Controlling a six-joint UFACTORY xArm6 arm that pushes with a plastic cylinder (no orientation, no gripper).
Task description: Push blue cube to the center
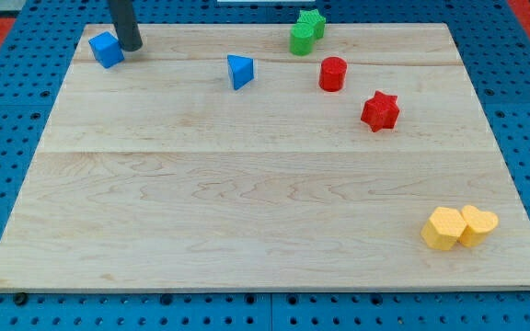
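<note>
I am taking the wooden board [265, 221] as my landmark and going from its left side to its right. The blue cube [106, 50] is sitting in the board's top-left corner, far from the center. My tip [131, 47] is standing just beside the cube on its right side, touching it or nearly so; I cannot tell which. The tool is only a plain dark rod, so there is nothing to open or close, and it is holding nothing.

This is the relation that matters: the cube is lying to the left of my tip, while the center is lying down and to the right. I am judging that my tip must first go around to the cube's upper-left side.

Further right, near the board's top edge, a blue triangle block [239, 71] is resting, then two green blocks [306, 31] pressed together, a red cylinder [332, 74] and a red star [380, 111]. At the bottom-right corner two yellow blocks [458, 227] are touching. The blocks are looking like matte plastic, and the board is pale, smooth wood.
</note>
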